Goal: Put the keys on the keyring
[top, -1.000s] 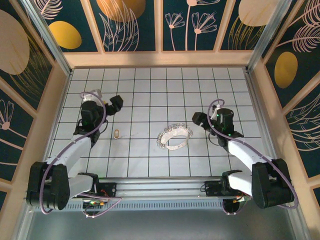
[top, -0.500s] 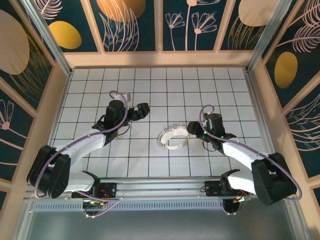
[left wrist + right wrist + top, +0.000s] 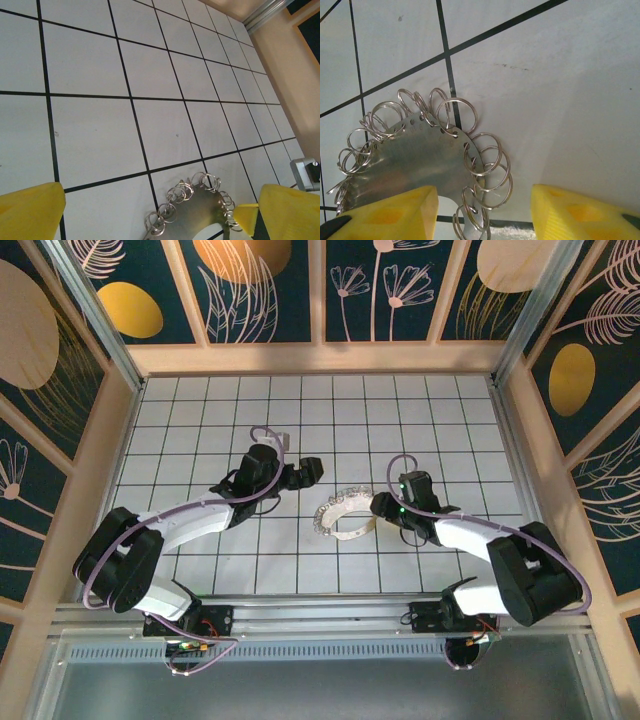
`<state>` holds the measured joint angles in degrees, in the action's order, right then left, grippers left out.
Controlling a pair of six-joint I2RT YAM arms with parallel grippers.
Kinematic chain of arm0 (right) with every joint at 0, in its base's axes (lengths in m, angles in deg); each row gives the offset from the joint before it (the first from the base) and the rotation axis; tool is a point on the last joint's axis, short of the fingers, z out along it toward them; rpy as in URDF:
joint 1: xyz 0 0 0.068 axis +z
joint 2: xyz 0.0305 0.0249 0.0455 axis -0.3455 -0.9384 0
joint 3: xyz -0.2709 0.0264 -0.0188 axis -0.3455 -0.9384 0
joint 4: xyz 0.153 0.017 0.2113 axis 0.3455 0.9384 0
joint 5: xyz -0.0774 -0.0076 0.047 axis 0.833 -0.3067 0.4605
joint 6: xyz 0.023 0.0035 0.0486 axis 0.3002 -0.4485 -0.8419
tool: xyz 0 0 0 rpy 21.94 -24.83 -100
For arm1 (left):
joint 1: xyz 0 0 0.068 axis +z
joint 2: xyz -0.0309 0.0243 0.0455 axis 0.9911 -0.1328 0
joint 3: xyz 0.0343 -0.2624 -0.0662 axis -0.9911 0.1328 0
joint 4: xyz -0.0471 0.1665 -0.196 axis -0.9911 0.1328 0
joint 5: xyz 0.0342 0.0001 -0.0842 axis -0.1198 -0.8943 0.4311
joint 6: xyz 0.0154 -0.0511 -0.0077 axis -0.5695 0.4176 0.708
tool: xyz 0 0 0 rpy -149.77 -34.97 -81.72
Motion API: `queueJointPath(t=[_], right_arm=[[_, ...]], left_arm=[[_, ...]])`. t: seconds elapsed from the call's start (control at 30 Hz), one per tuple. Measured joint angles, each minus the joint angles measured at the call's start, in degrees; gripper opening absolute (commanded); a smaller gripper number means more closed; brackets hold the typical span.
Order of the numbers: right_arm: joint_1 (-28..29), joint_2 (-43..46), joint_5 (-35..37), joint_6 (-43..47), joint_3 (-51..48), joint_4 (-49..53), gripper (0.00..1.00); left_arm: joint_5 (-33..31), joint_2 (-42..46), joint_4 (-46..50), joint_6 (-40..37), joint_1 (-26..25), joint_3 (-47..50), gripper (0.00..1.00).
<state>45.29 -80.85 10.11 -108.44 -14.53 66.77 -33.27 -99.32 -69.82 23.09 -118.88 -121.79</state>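
White tiles [image 3: 300, 410] crossed by black lines spread beneath both my arms. My right gripper [image 3: 485, 212] hangs low over them with its yellow fingers [image 3: 395, 212] apart, bare tile showing in the gap, and nothing is clamped. Between those fingers lies one end of the keyring [image 3: 415, 150], a flat silvery crescent plate with small wire rings threaded along its outer edge. The finger at the left of that wrist view overlaps the plate's inner rim, though I cannot tell whether it touches. The other finger stands clear of the rings. From above, my right gripper [image 3: 379, 506] sits at the right end of the keyring [image 3: 345, 517], near the middle of the floor. My left gripper [image 3: 308, 471] is spread wide and holds nothing, hovering just up and left of the keyring. Its wrist camera sees the keyring [image 3: 192, 197] low between two yellow tips [image 3: 35, 212]. Around the floor rise pale wooden frames and dark teal panels [image 3: 270, 300] painted with gold discs and cream leaves.
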Motion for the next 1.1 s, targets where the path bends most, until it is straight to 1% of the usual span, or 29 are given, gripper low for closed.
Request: queueJointPath(t=[0.1,0.23,0.33,0.47,0.63,0.73,0.83,0.9,1.0,1.1], right_arm=[[0.17,-1.49,-0.02,0.02,0.90,-0.68,0.47],[0.37,-4.37,-0.04,0.15,2.71,-1.31,0.39],[0.52,-6.75,-0.24,0.22,4.50,-1.64,0.35],[0.81,-9.75,-0.70,0.20,6.78,-2.69,0.32],[1.70,-14.43,-1.68,0.20,10.67,-4.44,0.32],[2.01,-16.48,-2.40,0.22,12.66,-4.87,0.37],[2.25,-16.92,-3.21,0.59,13.29,-5.38,0.51],[2.58,-16.50,-3.48,0.90,13.31,-5.66,0.59],[2.89,-15.10,-2.80,1.42,12.85,-5.60,0.61],[2.89,-10.99,-1.75,1.73,10.86,-4.87,0.61]], left_arm=[[-0.42,-0.02,0.02,-0.02,-0.22,-0.04,0.98],[-0.63,-0.02,0.02,-0.02,-0.50,-0.04,0.98],[-0.61,-0.02,0.00,-0.02,-0.59,-0.04,0.98],[-0.63,-0.02,0.00,-0.04,-0.59,-0.04,0.99],[-0.61,-0.44,-0.02,-0.26,-0.59,-0.04,0.99],[-0.61,-1.05,0.04,-0.31,-0.63,-0.09,0.99],[-0.61,-1.27,0.24,-0.44,-0.70,-0.31,0.99],[-0.61,-1.27,0.35,-0.46,-0.83,-0.46,0.98],[-0.59,-1.27,0.46,-0.48,-1.36,-0.72,0.99],[-0.57,-1.27,0.72,-0.46,-1.77,-1.07,0.99]])
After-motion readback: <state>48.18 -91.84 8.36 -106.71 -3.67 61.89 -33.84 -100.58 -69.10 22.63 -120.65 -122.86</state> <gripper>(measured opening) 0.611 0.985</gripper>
